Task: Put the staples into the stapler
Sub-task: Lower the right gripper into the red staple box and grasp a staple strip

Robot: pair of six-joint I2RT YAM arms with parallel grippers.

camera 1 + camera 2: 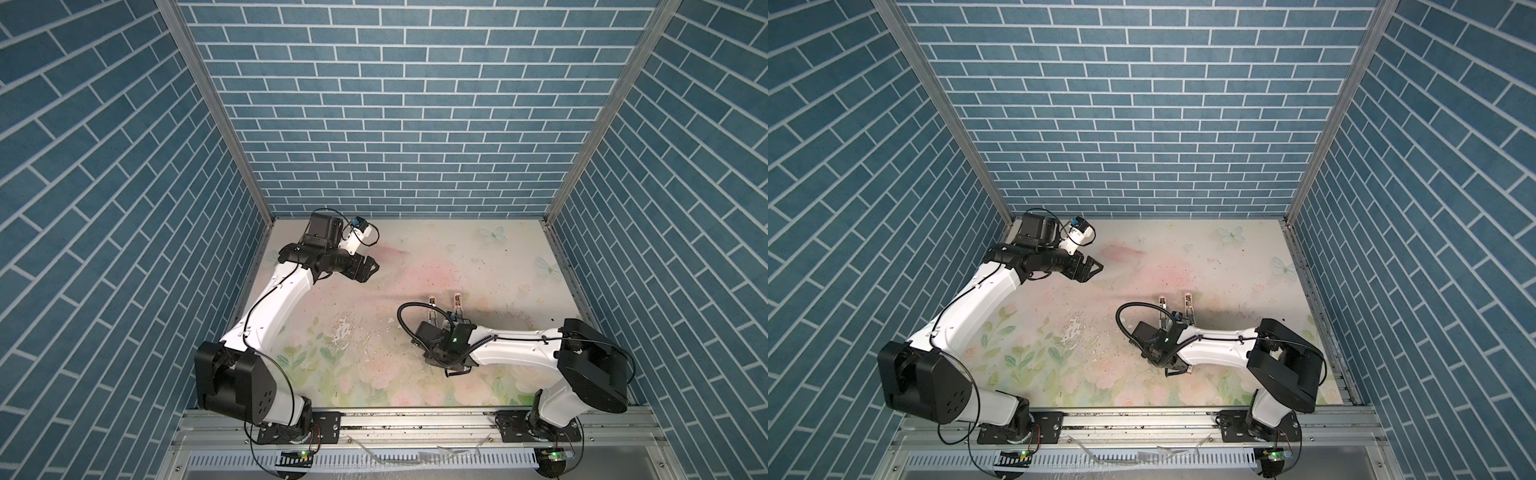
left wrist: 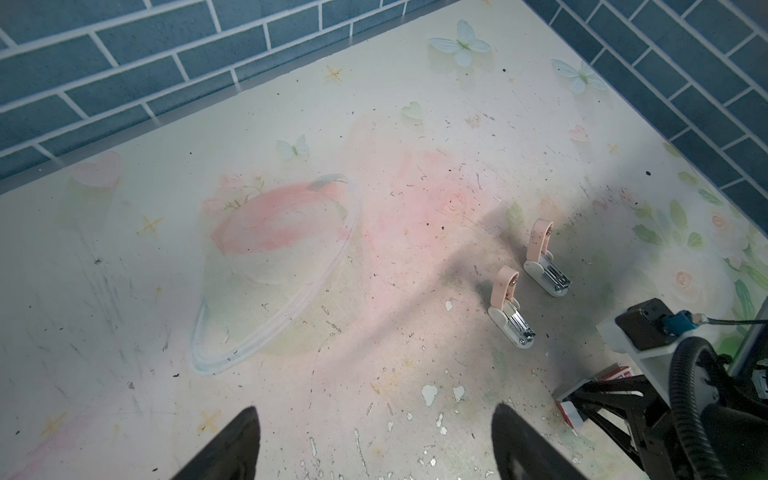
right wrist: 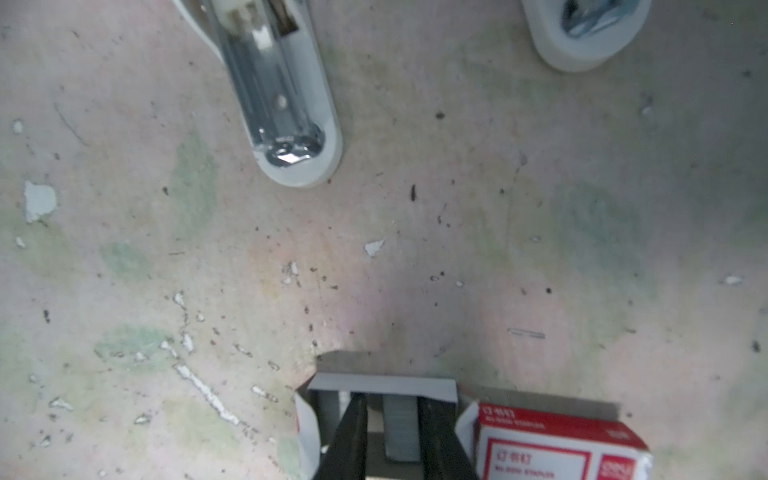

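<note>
Right of middle, toward the tabletop's near edge, right pincer point(image 3: 391, 401) sits narrow inside the white tray point(image 3: 382, 384), astride the staples point(image 3: 401, 436), gap on one side, red-and-white box point(image 3: 552, 449) beside. Two open staplers point(image 2: 512, 316) point(image 2: 546, 266) stand just beyond. Left pincer point(image 2: 375, 409) hovers wide, holding nothing, near the far-left corner.

Top views high, downward over the whole table point(image 1: 415, 257); wrist views lower, right one nearest, both on the staplers point(image 2: 511, 307).
</note>
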